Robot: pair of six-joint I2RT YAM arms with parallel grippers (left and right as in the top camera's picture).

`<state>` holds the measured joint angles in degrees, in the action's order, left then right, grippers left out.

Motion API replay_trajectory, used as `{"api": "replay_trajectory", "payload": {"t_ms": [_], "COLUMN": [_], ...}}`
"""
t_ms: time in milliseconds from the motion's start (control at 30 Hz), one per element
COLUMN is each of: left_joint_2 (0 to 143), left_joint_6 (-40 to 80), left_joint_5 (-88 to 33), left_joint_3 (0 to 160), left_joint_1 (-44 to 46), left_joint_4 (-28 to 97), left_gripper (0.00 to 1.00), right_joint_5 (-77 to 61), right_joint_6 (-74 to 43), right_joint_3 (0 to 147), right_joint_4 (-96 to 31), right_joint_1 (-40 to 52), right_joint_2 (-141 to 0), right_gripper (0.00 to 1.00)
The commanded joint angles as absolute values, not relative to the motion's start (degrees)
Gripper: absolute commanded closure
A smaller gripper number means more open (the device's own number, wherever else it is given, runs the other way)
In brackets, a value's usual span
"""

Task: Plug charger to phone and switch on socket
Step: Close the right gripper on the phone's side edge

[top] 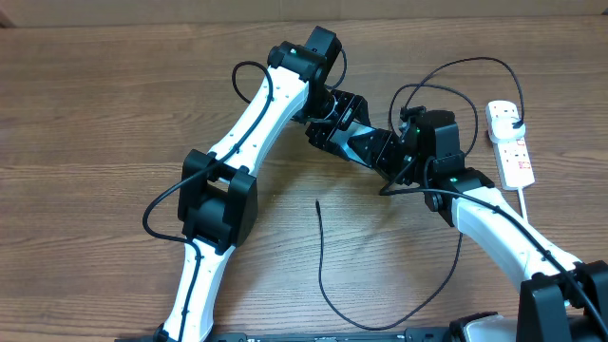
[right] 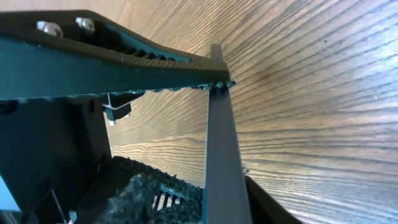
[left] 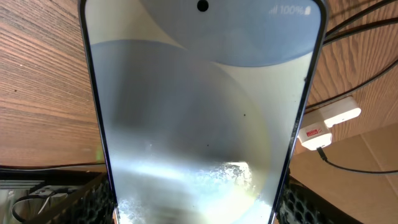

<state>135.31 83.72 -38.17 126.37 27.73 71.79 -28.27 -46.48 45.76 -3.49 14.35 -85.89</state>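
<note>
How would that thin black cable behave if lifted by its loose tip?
Probably floppy: the cable lies in a loose curve on the table, so it would sag and trail. Likely light, being so thin. Its small tip may slip.

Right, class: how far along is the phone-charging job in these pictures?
Done: the charger looks plugged into the socket. In hand: the left end effector grips the phone, the right end effector touching its edge. Left: the charger's loose tip on the table must enter the phone; whether the socket is on is unclear.
</note>
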Motion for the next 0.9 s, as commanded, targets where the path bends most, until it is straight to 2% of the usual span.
{"api": "replay_trajectory", "payload": {"t_ms": [0, 200, 433, 867], "left_joint_2": [135.20, 135.20, 135.20, 135.20], "left_joint_6": [84.47, 84.44, 84.47, 84.47], "left_joint_5": [-40.07, -40.12, -40.12, -39.62], "left_joint_3": [128.14, 128.14, 128.14, 128.14], "left_joint_1": [27.44, 27.44, 27.42, 27.40], "left_joint_4": [71.70, 71.70, 71.68, 71.29], "left_gripper": [0.96, 0.96, 0.96, 0.96], "right_joint_5": [-28.05, -28.08, -28.03, -28.03], "right_joint_6": [-46.22, -46.19, -46.19, -46.19], "right_joint_3": [46.98, 46.98, 46.98, 46.98], "right_joint_4": [-3.33, -3.38, -3.77, -4.45], "right_joint_1": [14.63, 14.63, 14.63, 14.61], "right_joint_2": [-85.91, -85.91, -85.91, -85.91], "right_gripper": [0.62, 0.79, 0.82, 0.93]}}
